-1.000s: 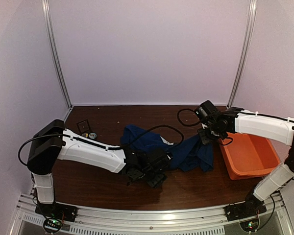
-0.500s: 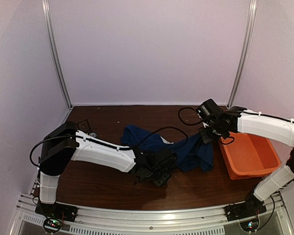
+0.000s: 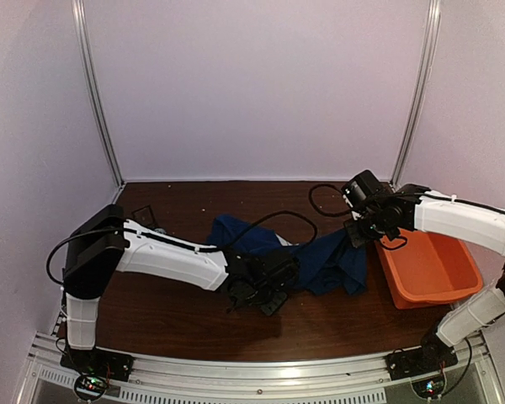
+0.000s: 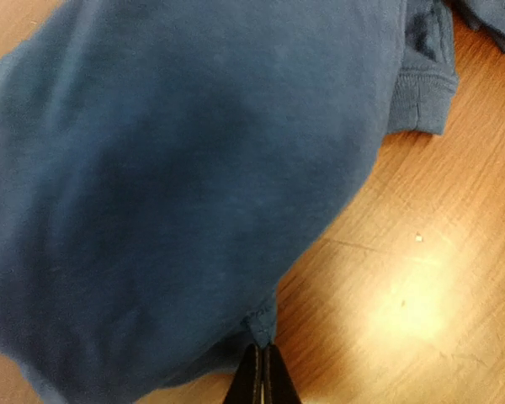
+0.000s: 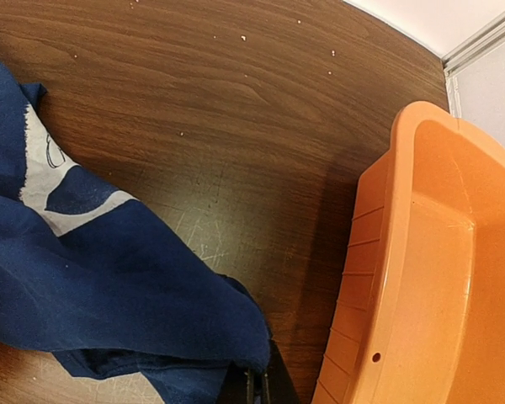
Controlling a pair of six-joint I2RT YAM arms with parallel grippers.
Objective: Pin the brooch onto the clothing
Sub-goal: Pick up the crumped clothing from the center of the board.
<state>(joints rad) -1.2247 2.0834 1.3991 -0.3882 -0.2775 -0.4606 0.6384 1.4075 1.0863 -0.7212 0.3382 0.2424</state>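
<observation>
The clothing, a navy T-shirt [image 3: 324, 263], lies crumpled mid-table and is stretched between both arms. My left gripper [image 3: 268, 286] is at its near left edge. In the left wrist view that gripper [image 4: 263, 372] is shut on a hemmed corner of the shirt [image 4: 194, 168], which hangs just above the wood. My right gripper [image 3: 358, 232] holds the shirt's right end slightly raised. The right wrist view has it [image 5: 257, 385] shut on a thick fold of the shirt [image 5: 118, 278], with part of the white print [image 5: 46, 181] showing. I cannot make out the brooch.
An orange plastic tub [image 3: 429, 269] stands at the right, close beside my right gripper, and its wall [image 5: 379, 278] fills the right of that wrist view. A small black box [image 3: 143, 215] sits at the back left behind my left arm.
My left gripper has gone from open to shut, pinching the shirt's corner. The left arm shifted slightly along the shirt's near edge. The right arm crept a little to the right.
</observation>
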